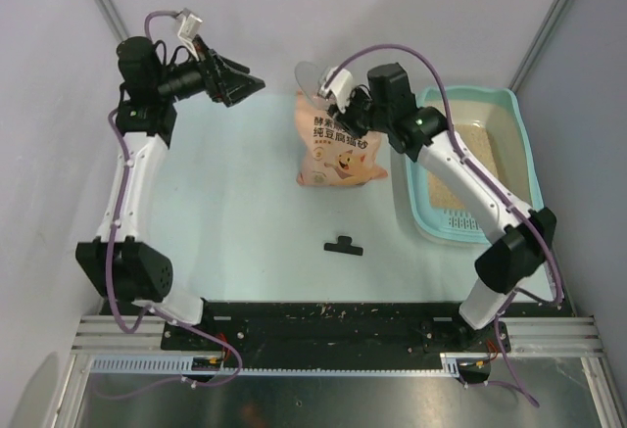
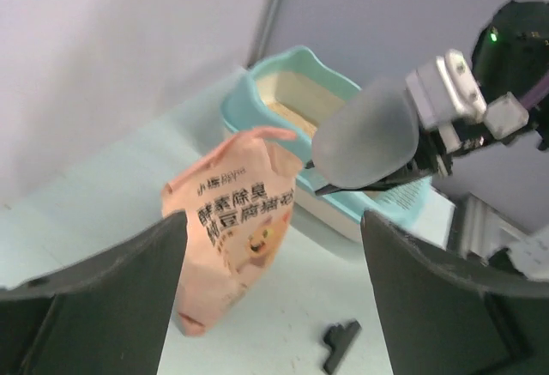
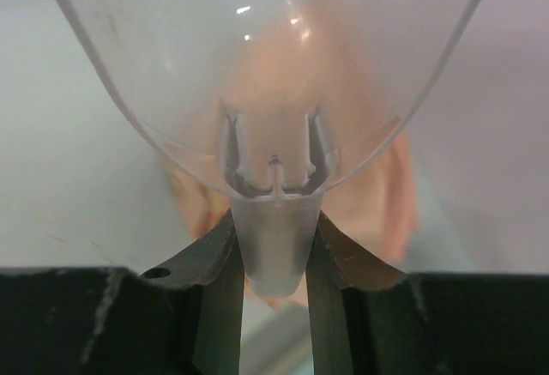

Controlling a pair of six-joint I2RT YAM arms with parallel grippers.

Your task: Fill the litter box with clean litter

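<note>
The teal litter box [image 1: 511,107] lies at the right of the table with a layer of beige clean litter [image 1: 446,191] in it. It also shows in the left wrist view, litter box [image 2: 237,107] and litter [image 2: 290,93]. My right gripper [image 1: 338,90] is shut on the handle of a clear plastic scoop [image 3: 266,66], right gripper [image 3: 273,263]. The scoop [image 1: 313,77] hangs over the top of the peach-pink bag [image 1: 338,159] and looks empty. My left gripper [image 1: 257,83] is open in the air left of the bag, holding nothing; left gripper [image 2: 273,298].
A small black clip [image 1: 343,245] lies on the table in front of the bag, clip [image 2: 341,341]. The bag [image 2: 236,229] stands upright just left of the litter box. Grey walls close in the back and both sides.
</note>
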